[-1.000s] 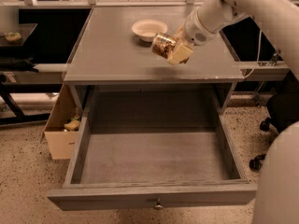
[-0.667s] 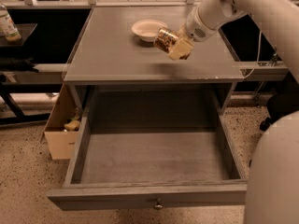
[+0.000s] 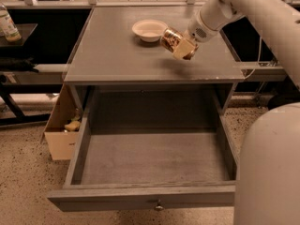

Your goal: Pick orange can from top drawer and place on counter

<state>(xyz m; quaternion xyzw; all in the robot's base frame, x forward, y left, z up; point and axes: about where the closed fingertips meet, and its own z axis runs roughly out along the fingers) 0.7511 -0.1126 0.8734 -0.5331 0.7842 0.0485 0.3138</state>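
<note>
The orange can [image 3: 170, 39] is held tilted in my gripper [image 3: 180, 46], just above the counter [image 3: 117, 55] and right next to the cream-white bowl [image 3: 149, 30]. My gripper is opening on the can; my white arm reaches in from the upper right. The top drawer [image 3: 150, 158] is pulled wide open below the counter and its inside shows nothing in it. Its small round knob [image 3: 159, 205] is at the middle of the front panel.
A tan cardboard box [image 3: 63, 125] with items stands on the floor left of the drawer. A small dark side table [image 3: 18, 32] with a bottle [image 3: 7, 25] is at the far left. My white base [image 3: 269, 168] fills the lower right.
My gripper with the can has moved a little to the right over the counter, away from the bowl.
</note>
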